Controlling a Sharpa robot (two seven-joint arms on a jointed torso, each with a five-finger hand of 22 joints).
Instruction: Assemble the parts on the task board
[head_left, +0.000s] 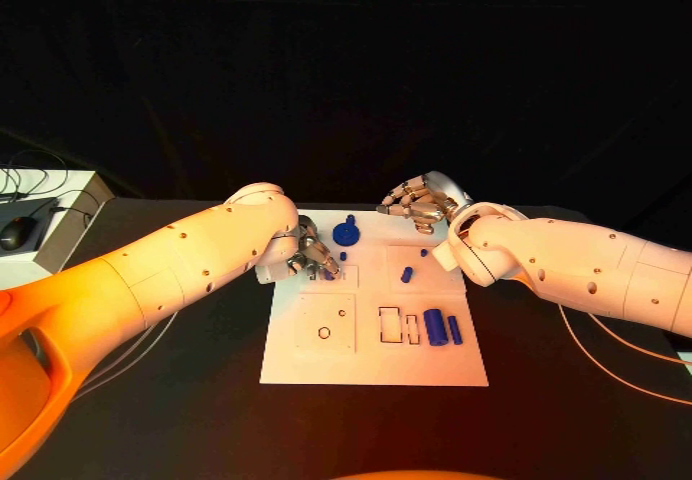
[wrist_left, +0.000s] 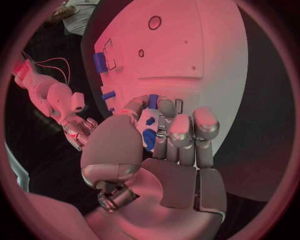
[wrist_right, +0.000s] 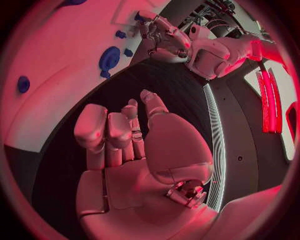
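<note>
**Left hand on a blue part at the board's far left; right hand idle beyond the far edge**

On my head camera, my left hand (head_left: 309, 254) sits over the far-left corner of the task board (head_left: 372, 364). My left wrist camera shows its fingers (wrist_left: 170, 131) curled around a small blue part (wrist_left: 150, 137), so I read it as grasping that piece. Just right of it on the board stands a round blue part with a stem (head_left: 346, 233), then a small blue peg (head_left: 407, 273) lying near the middle. Toward the near right, two blue cylinders (head_left: 443, 327) lie side by side next to rectangular outlines. Furthest right, my right hand (head_left: 420, 205) hovers off the board's far edge above the black table (head_left: 173, 400); its fingers (wrist_right: 107, 131) are loosely curled and apart, holding nothing.
</note>
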